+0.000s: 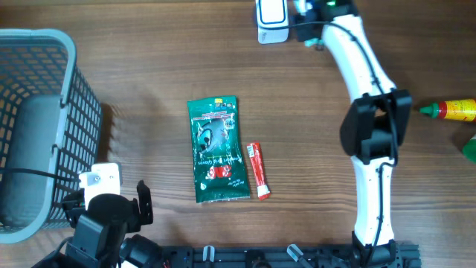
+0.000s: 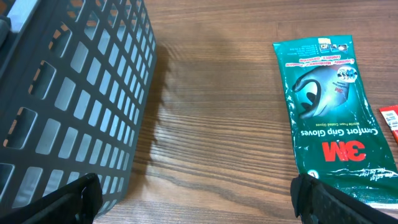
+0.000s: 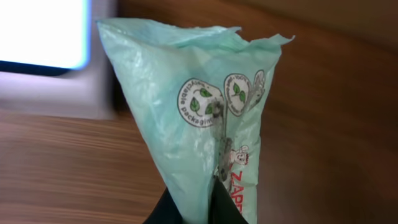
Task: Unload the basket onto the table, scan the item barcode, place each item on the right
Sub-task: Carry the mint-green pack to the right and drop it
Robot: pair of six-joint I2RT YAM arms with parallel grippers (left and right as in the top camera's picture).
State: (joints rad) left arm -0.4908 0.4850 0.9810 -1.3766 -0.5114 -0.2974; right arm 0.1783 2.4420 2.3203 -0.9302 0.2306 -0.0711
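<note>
The right gripper (image 3: pixel 193 210) is closed on the lower end of a pale green bag (image 3: pixel 205 112) and holds it upright (the print shows small leaf signs). In the overhead view this gripper is at 12 o'clock on the table, just beside the white scanner (image 1: pixel 271 18). In the right wrist view the scanner is a bright blur at 10 o'clock of the bag.

The left gripper (image 2: pixel 196 208) is at 7 o'clock, with its jaws wide apart and nothing between them. The grey basket (image 1: pixel 67 89) stands at 9 o'clock. In the middle lies a green glove packet (image 1: pixel 217 149), with a red sachet (image 1: pixel 257 170) just beside it at its 4 o'clock. A sauce bottle (image 1: pixel 454 110) lies at 3 o'clock.
</note>
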